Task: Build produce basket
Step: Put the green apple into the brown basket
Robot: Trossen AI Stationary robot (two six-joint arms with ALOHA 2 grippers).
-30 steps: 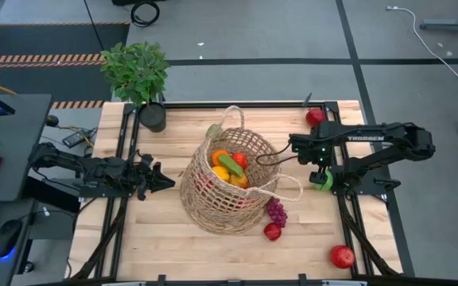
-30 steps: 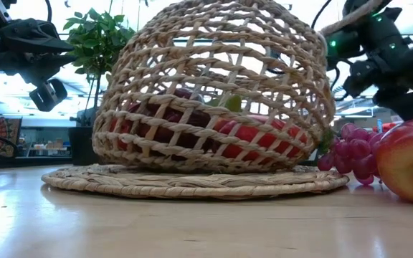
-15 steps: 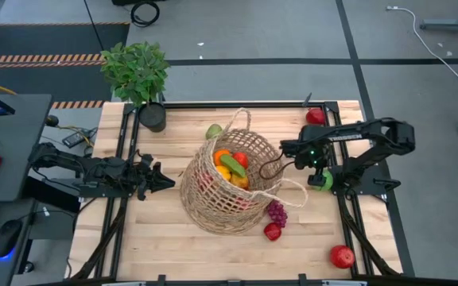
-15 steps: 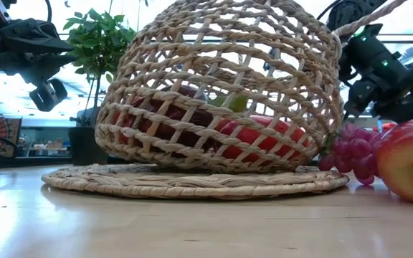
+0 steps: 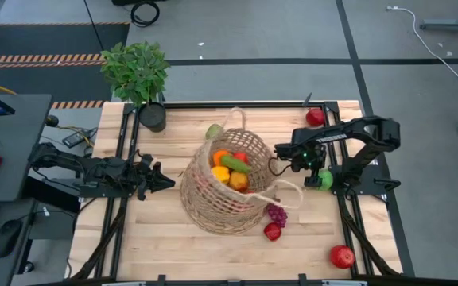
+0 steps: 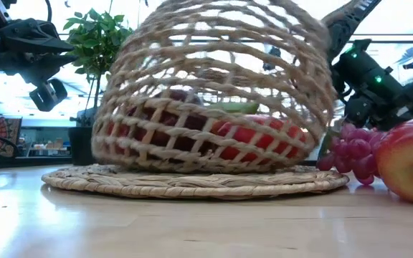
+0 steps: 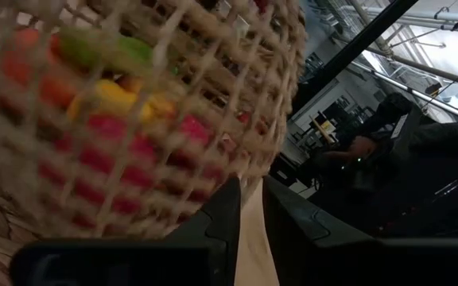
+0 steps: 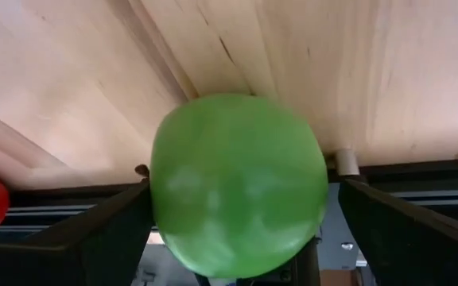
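A large round open-weave tan wicker basket [image 5: 227,187] with loop handles is shown near the middle of the pale planked wooden table [image 5: 141,230], tipped so that its mouth is seen from above; in the low view it [image 6: 214,93] rests over a flat round woven mat [image 6: 192,180]. Inside it an orange [image 5: 222,157], a smooth green cucumber [image 5: 234,164] and a yellow pepper [image 5: 221,174] are visible, with red pieces seen through the weave.

The right gripper [image 5: 318,176] is held just beside the basket's right edge, its dark fingers [image 8: 102,238] open around a glossy round green apple [image 8: 238,184], which rests at the table's right edge. A long looped basket handle [image 5: 289,191] lies between this gripper and the basket body. The left gripper [image 5: 159,182] is held at the basket's left side, its fingers [image 7: 221,222] slightly parted and gripping nothing.

Around the basket are shown a knobbly cluster of purple grapes [image 5: 277,212] and a small red fruit [image 5: 273,231] touching its lower right edge, a red apple [image 5: 342,257] well apart near the front right corner, another red apple [image 5: 315,117] at the rear right edge, and a pale green fruit [image 5: 214,131] just behind the rim. A leafy green potted plant [image 5: 137,71] in a small black pot [image 5: 153,117] stands at the rear left corner.
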